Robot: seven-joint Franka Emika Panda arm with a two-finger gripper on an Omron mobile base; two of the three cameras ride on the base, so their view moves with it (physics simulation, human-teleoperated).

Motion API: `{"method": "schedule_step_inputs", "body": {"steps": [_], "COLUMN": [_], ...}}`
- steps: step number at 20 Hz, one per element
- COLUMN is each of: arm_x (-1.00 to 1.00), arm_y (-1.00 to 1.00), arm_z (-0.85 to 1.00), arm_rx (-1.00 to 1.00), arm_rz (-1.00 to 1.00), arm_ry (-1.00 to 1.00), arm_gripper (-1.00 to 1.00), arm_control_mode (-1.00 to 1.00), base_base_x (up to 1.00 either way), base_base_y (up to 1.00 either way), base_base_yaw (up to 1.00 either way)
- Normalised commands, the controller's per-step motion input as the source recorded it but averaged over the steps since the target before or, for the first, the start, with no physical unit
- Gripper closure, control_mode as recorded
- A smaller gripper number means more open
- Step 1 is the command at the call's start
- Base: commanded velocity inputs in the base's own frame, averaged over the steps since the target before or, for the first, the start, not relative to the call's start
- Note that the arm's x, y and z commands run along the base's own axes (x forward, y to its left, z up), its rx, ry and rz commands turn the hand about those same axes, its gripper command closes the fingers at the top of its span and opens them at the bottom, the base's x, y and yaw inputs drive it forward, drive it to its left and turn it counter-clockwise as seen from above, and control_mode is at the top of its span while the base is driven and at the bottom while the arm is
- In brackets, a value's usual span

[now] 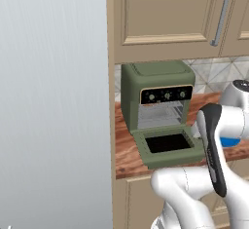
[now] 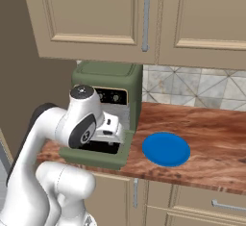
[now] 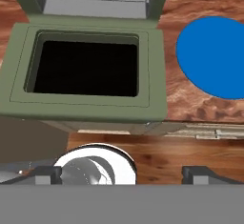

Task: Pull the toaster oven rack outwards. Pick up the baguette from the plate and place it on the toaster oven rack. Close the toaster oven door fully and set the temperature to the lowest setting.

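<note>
- The toaster oven [image 1: 156, 94] stands on the wooden worktop [image 2: 211, 138] under the beige wall cabinets [image 2: 96, 18], close to the worktop's left end; its black control strip [image 1: 166, 95] carries 3 small knobs.
- The toaster oven door [image 3: 86, 68] is folded fully down, lying flat over the worktop's front part, its dark glass window facing up inside the olive frame.
- The toaster oven rack [image 1: 160, 117] shows as a grey shelf inside the open cavity; in the hand view its pale front edge [image 3: 93, 4] sits just behind the door's hinge line; whether it is pulled out at all cannot be told.
- The plate [image 2: 166, 149], bright blue and round, lies flat on the worktop just to the right of the open door, apart from it; its top shows as bare blue in the right base view and the hand view.
- The claw [image 3: 121, 175] is spread wide and holds nothing; its 2 dark tips [image 3: 47, 174] stand well apart at the bottom of the hand view.
- The claw hangs in front of the worktop's edge, looking down; the open door lies ahead of it and to its left; the plate lies ahead and to its right; it touches neither.
</note>
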Motion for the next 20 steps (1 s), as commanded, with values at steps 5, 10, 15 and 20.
{"method": "schedule_step_inputs", "body": {"steps": [5, 10, 15, 20], "arm_x": [-0.31, -0.08, 0.0, -0.01], "arm_y": [-0.33, -0.17, 0.0, 0.0], "arm_z": [0.0, 0.0, 0.0, -0.07], "arm_rx": [0.09, 0.06, 0.0, -0.05], "arm_rz": [0.04, 0.0, 0.0, 0.12], "arm_ry": [-0.13, -0.06, 0.0, -0.02], "arm_gripper": [-1.0, -1.0, -1.0, -1.0], "arm_control_mode": [-1.0, -1.0, -1.0, -1.0], "base_base_x": [0.0, 0.0, 0.0, 0.0], "base_base_y": [0.0, 0.0, 0.0, 0.0], "base_base_yaw": [0.0, 0.0, 0.0, 0.0]}}
